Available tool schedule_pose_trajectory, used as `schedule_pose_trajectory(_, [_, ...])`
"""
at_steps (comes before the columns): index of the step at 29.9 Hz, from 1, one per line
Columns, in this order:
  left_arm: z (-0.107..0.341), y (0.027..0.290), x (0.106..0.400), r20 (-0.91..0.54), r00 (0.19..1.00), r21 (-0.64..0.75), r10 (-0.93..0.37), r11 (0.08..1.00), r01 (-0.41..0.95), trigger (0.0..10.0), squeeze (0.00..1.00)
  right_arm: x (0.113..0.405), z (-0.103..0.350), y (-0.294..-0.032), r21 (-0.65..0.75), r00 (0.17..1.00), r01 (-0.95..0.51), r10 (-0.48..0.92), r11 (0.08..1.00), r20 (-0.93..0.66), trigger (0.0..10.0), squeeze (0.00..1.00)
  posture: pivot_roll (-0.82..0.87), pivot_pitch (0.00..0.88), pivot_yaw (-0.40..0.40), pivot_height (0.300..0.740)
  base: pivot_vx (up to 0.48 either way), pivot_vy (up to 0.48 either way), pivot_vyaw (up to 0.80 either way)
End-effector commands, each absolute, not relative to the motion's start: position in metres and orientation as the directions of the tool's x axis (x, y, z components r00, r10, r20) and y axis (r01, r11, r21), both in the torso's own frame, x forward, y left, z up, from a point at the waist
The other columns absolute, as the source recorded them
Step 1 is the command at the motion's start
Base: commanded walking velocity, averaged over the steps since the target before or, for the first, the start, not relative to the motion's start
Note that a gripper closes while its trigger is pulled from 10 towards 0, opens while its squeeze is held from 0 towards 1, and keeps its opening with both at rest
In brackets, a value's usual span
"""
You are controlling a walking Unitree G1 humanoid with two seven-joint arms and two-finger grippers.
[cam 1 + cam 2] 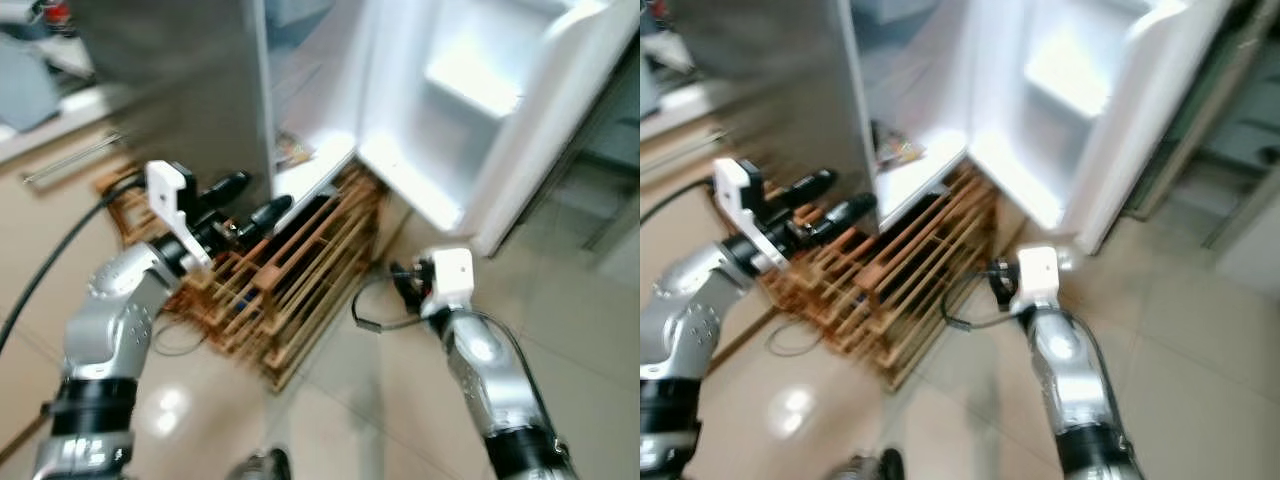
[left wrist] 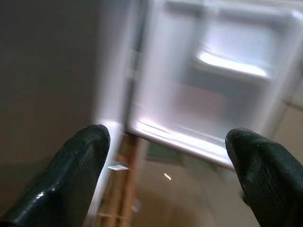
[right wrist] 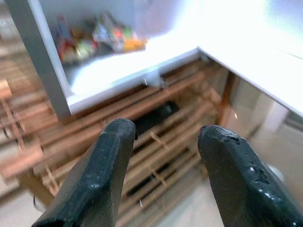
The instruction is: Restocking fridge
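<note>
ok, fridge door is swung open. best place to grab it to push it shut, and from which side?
Judging by its pose, take the fridge door at its outer free edge, far from the hinge, coming from the robot's right with the right gripper, which is open and nearer. The lit inner face has moulded shelves that would foul the fingers. The left gripper, also open, hovers over the wooden rack.

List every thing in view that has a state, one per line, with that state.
Fridge door: swung open, its shelves bare.
Fridge: lit inside, colourful items on its lowest shelf.
Wooden rack: under the fridge.
Left gripper: open, holding nothing.
Right gripper: open, holding nothing.
</note>
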State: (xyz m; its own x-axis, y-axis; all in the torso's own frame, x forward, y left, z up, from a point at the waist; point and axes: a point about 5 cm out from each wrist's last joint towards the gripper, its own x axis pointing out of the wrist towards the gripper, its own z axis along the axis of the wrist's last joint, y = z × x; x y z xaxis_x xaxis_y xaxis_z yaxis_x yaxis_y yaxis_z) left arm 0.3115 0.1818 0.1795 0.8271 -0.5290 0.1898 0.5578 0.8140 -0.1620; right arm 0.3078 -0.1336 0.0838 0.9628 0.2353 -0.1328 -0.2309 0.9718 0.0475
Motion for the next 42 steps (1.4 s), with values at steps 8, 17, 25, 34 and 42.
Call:
schedule_pose_trajectory(8, [0.157,0.171,0.318,0.098,0.963,-0.228,-0.252,0.936,0.268,10.0,0.0,0.316,0.083,-0.127,0.065,0.964,-0.23,0.237,0.971,-0.119,10.0,0.0,0.01,0.0,0.009,0.74,0.0,0.0,0.71])
schedule_pose_trajectory(17, [0.158,0.172,0.331,0.079,0.992,-0.038,-0.101,0.994,0.104,10.0,0.0,0.325,0.092,-0.124,0.109,0.98,-0.187,0.193,0.976,-0.056,10.0,0.0,-0.01,0.0,0.019,0.74,0.0,0.0,0.7])
schedule_pose_trajectory(25, [0.167,0.178,0.337,0.124,0.992,0.004,-0.026,1.0,0.026,10.0,0.0,0.329,0.095,-0.129,0.114,0.981,-0.185,0.19,0.976,-0.033,10.0,0.0,-0.02,0.0,0.018,0.74,0.0,0.229,0.79])
schedule_pose_trajectory(34, [0.165,0.162,0.335,0.135,0.99,0.041,-0.047,0.998,0.042,10.0,0.0,0.335,0.103,-0.124,0.123,0.976,-0.216,0.218,0.969,-0.003,10.0,0.0,-0.01,0.0,0.015,0.74,0.0,0.107,0.79])
schedule_pose_trajectory(42, [0.165,0.157,0.337,0.139,0.989,0.089,-0.054,0.995,0.042,10.0,0.0,0.335,0.103,-0.12,0.129,0.977,-0.21,0.211,0.969,0.005,10.0,0.0,0.0,0.0,0.021,0.74,0.0,0.0,0.78])
